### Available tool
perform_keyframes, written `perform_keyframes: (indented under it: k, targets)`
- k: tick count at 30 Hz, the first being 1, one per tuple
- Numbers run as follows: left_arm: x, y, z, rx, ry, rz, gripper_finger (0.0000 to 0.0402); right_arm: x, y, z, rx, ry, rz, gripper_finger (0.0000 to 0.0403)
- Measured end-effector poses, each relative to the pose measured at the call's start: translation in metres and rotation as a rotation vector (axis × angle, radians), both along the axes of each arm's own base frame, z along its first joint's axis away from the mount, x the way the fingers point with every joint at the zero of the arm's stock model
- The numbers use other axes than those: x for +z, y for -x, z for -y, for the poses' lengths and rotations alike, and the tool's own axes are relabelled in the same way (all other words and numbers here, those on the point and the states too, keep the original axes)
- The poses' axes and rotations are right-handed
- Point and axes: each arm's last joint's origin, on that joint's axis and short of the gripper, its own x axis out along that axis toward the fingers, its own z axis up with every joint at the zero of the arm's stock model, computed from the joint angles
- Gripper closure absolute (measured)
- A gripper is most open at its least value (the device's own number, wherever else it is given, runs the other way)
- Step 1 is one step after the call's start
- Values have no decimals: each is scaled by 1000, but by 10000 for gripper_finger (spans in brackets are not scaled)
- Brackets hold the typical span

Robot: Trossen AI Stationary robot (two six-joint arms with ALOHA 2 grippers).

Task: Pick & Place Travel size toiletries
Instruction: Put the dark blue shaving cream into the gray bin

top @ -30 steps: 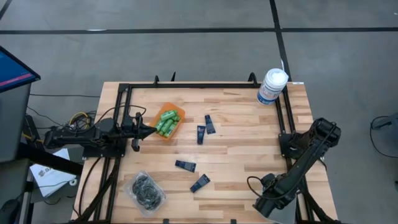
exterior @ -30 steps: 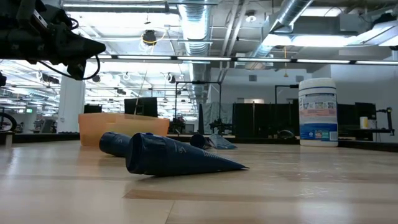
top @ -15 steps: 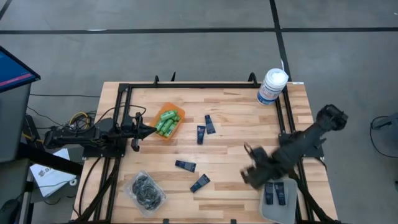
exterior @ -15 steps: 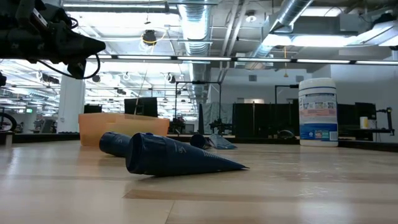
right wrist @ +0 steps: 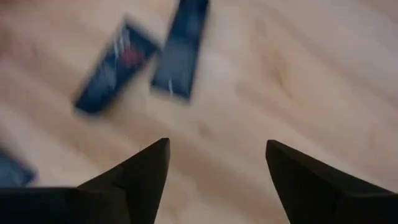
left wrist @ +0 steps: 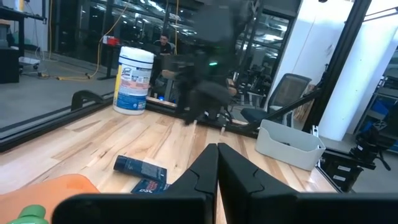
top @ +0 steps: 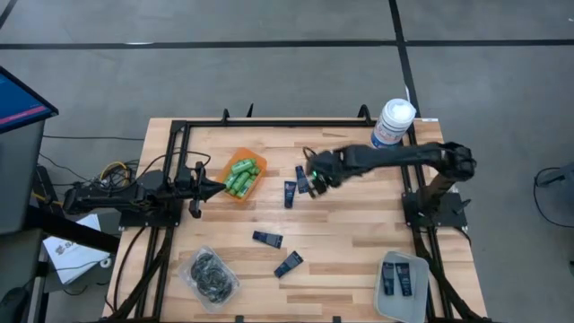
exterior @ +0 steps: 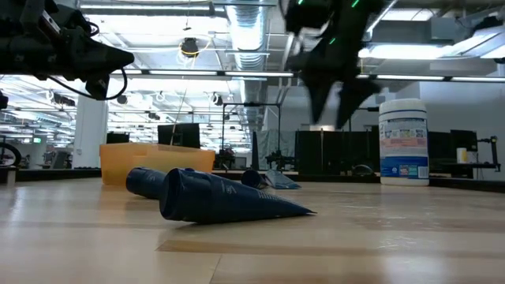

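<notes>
My right gripper hangs above the table's middle, fingers spread wide and holding nothing, right over the pair of navy tubes lying beside the orange tray of green bottles. Two more tubes lie nearer the front edge (one pointing its cap at the low camera), and two sit in the grey bin. My left gripper waits at the tray's left side, fingers pressed together.

White canister at table's far corner.
</notes>
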Motion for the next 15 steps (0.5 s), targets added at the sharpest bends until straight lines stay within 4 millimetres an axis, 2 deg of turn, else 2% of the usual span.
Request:
perform_keyframes:
  k: [6, 9, 15]
  targets:
    - [0, 0, 0, 0, 0, -1, 400, -20, -28, 48, -59, 26, 162, 136]
    - [0, 0, 0, -1, 0, 0, 400, -28, -43, 62, -31, 16, 184, 136]
    - [0, 0, 0, -1, 0, 3, 400, -49, -72, 75, 38, -2, 104, 136]
